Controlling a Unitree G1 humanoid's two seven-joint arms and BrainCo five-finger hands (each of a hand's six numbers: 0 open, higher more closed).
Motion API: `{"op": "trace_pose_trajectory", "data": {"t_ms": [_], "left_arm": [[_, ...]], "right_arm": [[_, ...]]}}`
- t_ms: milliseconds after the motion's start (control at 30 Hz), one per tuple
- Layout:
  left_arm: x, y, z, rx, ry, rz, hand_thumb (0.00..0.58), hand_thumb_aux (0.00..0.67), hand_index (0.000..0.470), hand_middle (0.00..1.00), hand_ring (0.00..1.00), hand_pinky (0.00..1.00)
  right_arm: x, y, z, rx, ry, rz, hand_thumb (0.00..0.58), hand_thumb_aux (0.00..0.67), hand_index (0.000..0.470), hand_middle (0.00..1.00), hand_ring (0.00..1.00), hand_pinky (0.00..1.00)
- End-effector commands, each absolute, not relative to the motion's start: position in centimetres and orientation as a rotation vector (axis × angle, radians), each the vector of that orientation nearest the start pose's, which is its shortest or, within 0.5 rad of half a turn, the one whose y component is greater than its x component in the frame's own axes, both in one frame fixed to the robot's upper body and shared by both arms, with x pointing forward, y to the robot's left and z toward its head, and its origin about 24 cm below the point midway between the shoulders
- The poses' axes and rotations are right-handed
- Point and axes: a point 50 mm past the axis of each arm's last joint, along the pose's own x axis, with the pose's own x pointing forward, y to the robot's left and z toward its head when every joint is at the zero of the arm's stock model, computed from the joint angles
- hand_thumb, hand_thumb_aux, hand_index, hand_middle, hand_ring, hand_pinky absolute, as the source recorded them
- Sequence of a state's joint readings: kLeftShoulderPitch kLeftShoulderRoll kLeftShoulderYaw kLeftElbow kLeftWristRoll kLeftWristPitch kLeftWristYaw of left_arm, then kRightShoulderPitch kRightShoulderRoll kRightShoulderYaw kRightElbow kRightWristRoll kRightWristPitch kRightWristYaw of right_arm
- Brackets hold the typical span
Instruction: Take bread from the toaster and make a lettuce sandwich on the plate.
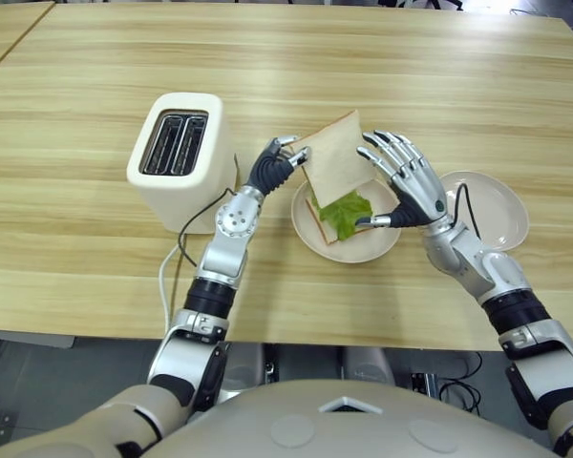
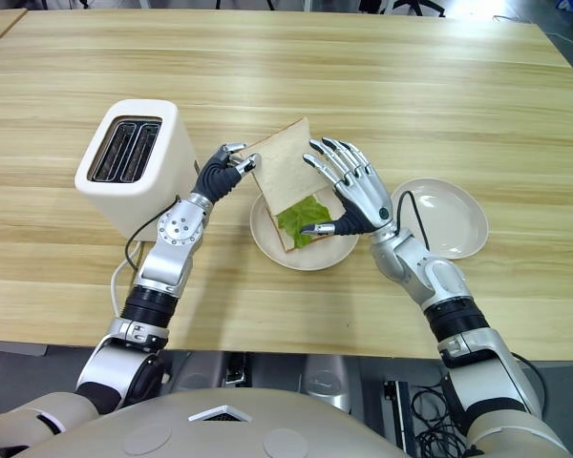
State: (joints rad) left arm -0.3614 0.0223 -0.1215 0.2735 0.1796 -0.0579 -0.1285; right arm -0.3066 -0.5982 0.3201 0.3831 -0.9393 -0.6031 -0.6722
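The upper bread slice (image 1: 336, 153) stands tilted above the plate (image 1: 363, 252), its lower edge at the lettuce (image 1: 345, 212) and its top corner pointing away from the robot. The lettuce lies on the lower slice (image 1: 317, 221). The left hand (image 1: 275, 164) pinches the upper slice's left corner. The right hand (image 1: 411, 186), fingers spread and holding nothing, is just beside its right edge. The toaster (image 1: 177, 162) stands left of the plate and a second plate (image 1: 492, 205) right of it, both on the desk (image 1: 363, 57).

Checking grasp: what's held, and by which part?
Left robot hand pinches the bread slice by its left corner; right robot hand open beside it.
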Motion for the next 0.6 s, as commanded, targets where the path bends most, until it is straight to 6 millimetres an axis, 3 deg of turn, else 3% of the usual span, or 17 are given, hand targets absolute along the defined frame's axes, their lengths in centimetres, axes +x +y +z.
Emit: {"op": "trace_pose_trajectory", "data": {"t_ms": [33,567,600], "left_arm": [[31.24,9.68,7.77,0.226,-0.144,-0.300,0.580,0.670,0.460,1.00,1.00,1.00],[31.02,9.92,7.71,0.229,-0.153,-0.279,0.580,0.670,0.460,1.00,1.00,1.00],[31.02,9.96,7.68,0.232,-0.152,-0.278,0.577,0.623,0.428,1.00,1.00,1.00]], "right_arm": [[27.92,-17.74,7.66,-1.238,-0.832,0.187,0.000,0.000,0.000,0.00,0.00,0.00],[28.20,-17.82,7.96,-1.233,-0.839,0.177,0.000,0.000,0.000,0.00,0.00,0.00],[28.21,-17.81,7.96,-1.232,-0.839,0.177,0.000,0.000,0.000,0.00,0.00,0.00]]}}
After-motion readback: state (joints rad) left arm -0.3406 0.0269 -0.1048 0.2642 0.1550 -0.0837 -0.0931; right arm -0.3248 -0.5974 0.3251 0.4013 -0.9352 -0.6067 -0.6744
